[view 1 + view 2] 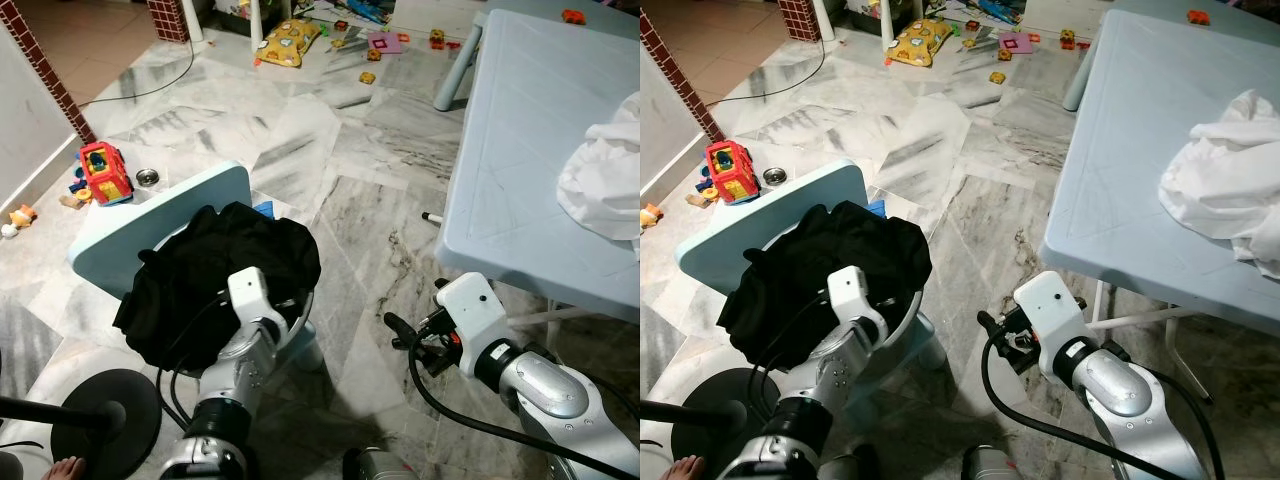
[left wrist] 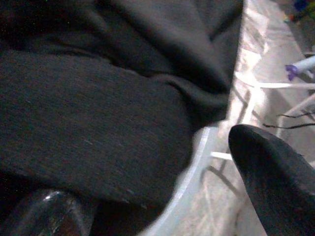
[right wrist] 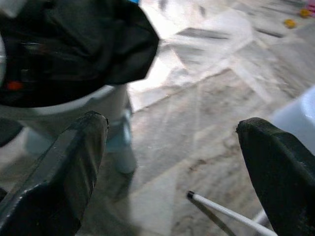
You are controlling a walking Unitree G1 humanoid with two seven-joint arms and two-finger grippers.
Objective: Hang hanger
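We see a pale blue surface (image 1: pixel 520 150) bearing a crumpled white cloth (image 1: pixel 605 175), a small blue chair (image 1: pixel 150 225) heaped with black clothing (image 1: pixel 215 265), and toys (image 1: pixel 105 172) scattered on the marble floor (image 1: pixel 330 150).

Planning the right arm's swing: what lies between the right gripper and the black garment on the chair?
In the left eye view, bare marble floor separates the right gripper from the black garment heaped on the light blue chair.

Garment (image 1: pixel 215 275) heaped on chair (image 1: pixel 120 230) at left, cloth (image 1: pixel 605 180) on table's (image 1: pixel 520 150) right edge, toys (image 1: pixel 105 172) on floor (image 1: pixel 330 180) behind.
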